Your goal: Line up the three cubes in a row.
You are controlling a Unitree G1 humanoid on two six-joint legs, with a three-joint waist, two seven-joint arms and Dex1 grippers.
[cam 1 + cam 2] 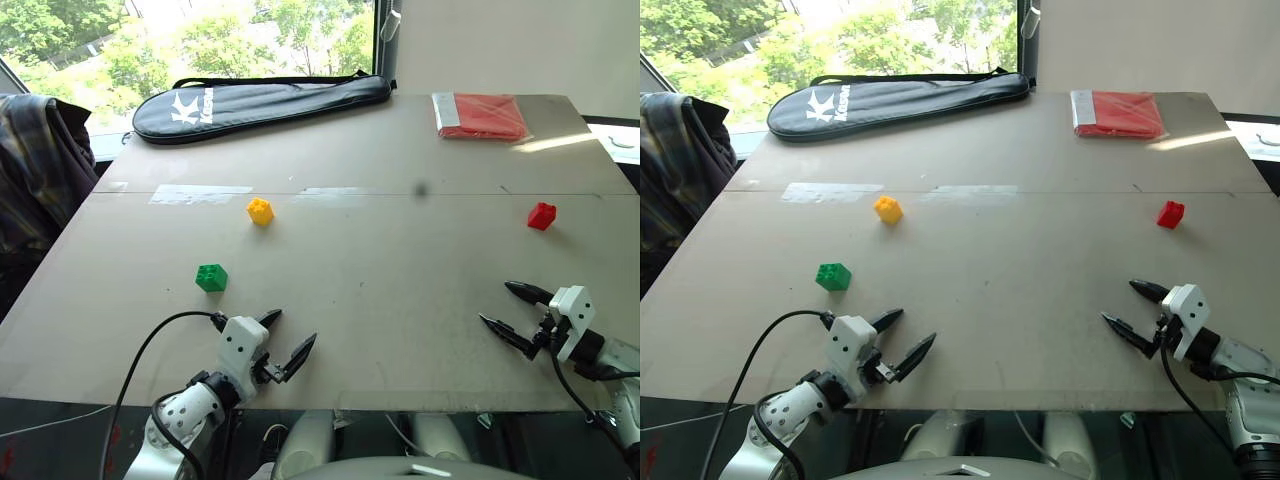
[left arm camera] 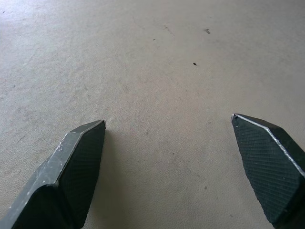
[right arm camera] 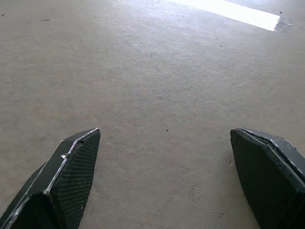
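on table [image 1: 400, 300], three loose cubes [image 1: 260, 211]

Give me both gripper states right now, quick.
Left gripper: open, holding nothing, low over the table.
Right gripper: open, holding nothing.

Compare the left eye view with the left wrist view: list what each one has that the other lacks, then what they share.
Left eye view: the yellow cube, green cube and red cube lie spread apart, with a black racket bag and a flat red packet at the far edge, and the open right hand near the front.

Left wrist view: the cross-hatched pads on the fingertips, seen close up.

Both: the open, empty left hand over the bare tabletop.
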